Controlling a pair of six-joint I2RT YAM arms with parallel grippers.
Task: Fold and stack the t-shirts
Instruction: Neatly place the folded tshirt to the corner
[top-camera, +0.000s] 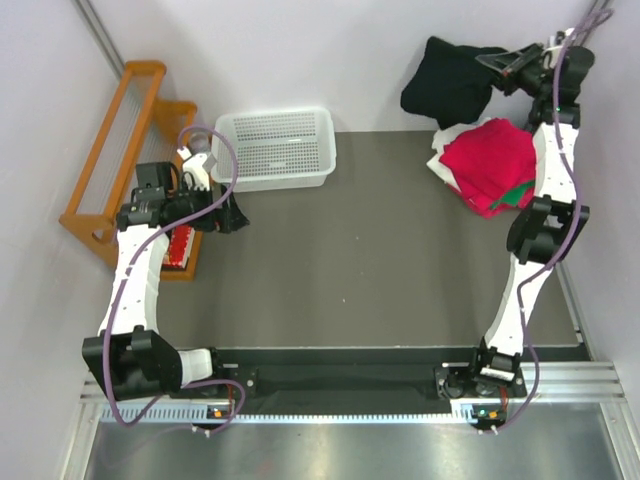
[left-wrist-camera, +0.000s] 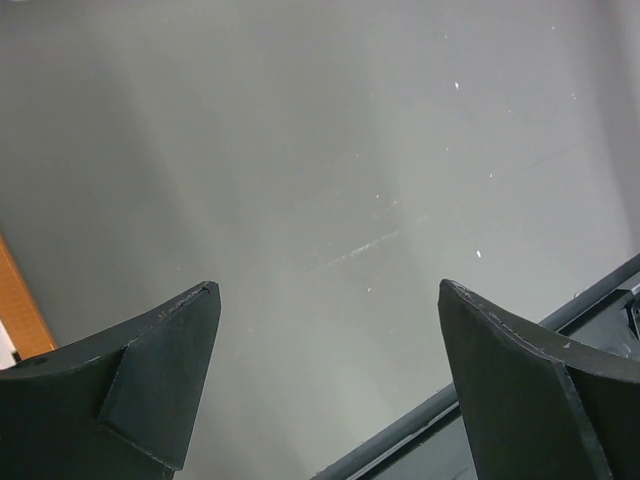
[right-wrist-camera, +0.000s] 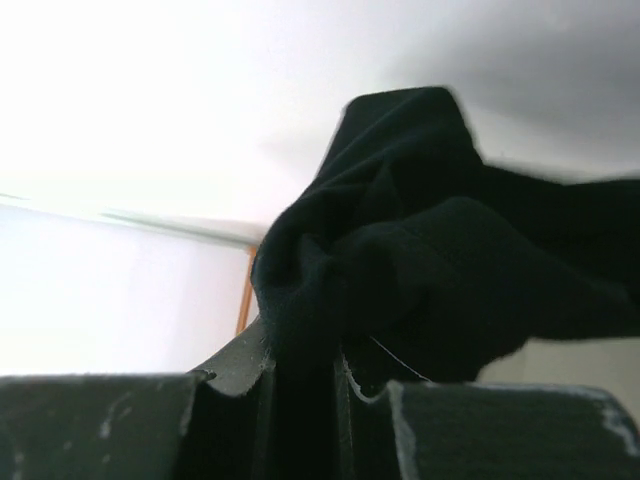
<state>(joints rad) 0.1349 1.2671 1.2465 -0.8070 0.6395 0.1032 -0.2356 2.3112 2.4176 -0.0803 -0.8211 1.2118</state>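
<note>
A bunched black t-shirt (top-camera: 450, 80) hangs in the air at the far right corner, with my right gripper (top-camera: 497, 70) shut on one fold of it. In the right wrist view the black cloth (right-wrist-camera: 420, 270) fills the gap of that gripper (right-wrist-camera: 300, 365) and bulges above it. Below it, a folded red t-shirt (top-camera: 490, 160) tops a pile at the table's right edge, with green (top-camera: 520, 195) and white (top-camera: 440, 162) cloth showing underneath. At the table's left edge my left gripper (top-camera: 232, 213) is open; in its wrist view the gripper (left-wrist-camera: 325, 290) holds nothing over bare tabletop.
A white perforated basket (top-camera: 275, 150) stands at the back of the table, left of centre. An orange wooden rack (top-camera: 120, 150) leans off the left side, with a small red item (top-camera: 180, 246) under the left arm. The dark table (top-camera: 360, 270) spreads between the arms.
</note>
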